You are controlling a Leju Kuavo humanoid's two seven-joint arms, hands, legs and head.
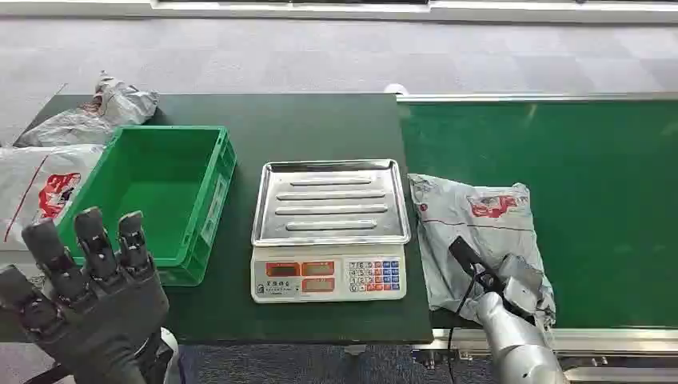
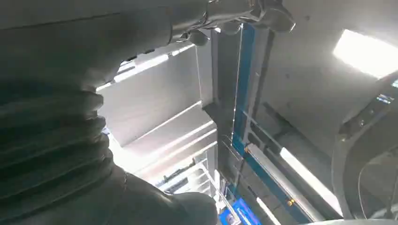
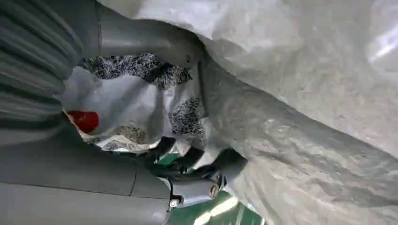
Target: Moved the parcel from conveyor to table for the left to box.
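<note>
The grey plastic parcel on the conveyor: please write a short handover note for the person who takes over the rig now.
Right hand: grips the grey plastic parcel at its near edge; the right wrist view shows fingers curled around the film.
Left hand: raised, fingers apart, holds nothing.
The parcel lies on the green conveyor belt, beside the silver weighing scale.
Done: the grasp.
Left: carry the parcel to the dark green table, then box it in the green plastic crate.
</note>
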